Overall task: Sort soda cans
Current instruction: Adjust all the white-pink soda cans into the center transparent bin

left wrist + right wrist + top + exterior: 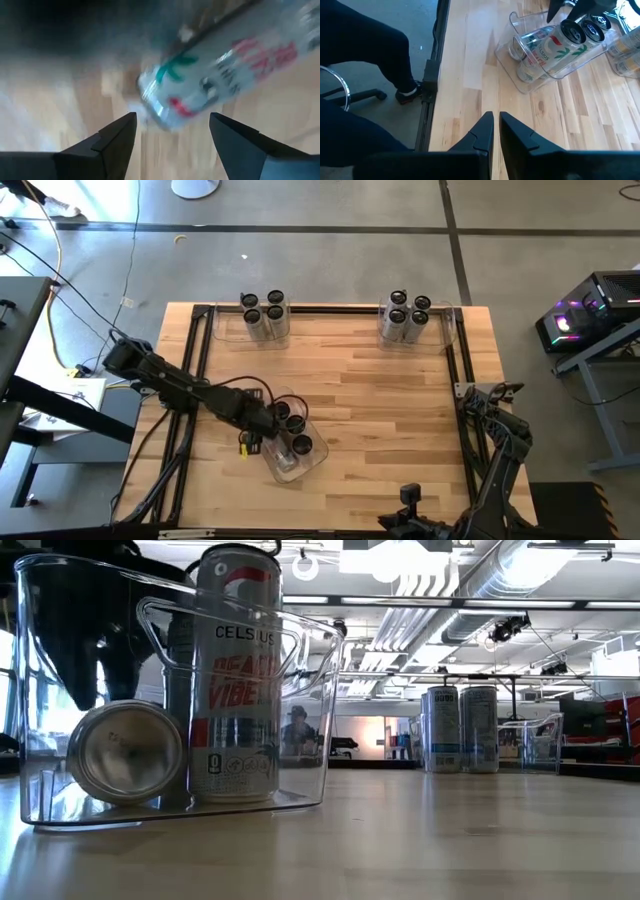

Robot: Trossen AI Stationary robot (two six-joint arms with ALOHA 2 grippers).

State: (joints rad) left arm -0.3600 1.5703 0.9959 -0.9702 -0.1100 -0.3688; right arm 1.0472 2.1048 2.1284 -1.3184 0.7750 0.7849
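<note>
**Cans mostly sorted, last bin in hand**

Sorting looks roughly two-thirds done. Four silver-grey soda cans with dark round tops [265,314] stand grouped in a clear plastic bin at the desk's far left corner, and four more [405,316] in the clear bin [452,328] at the far right corner. The remaining cans [291,430] sit in a third clear rectangular bin [283,470] near the desk's front edge, left of centre; in the low view one [125,753] lies on its side. The left pincer [172,135] hovers there, released, a can just ahead of it. The right pincer [496,126] waits clenched at the front edge, a little right of centre.
</note>
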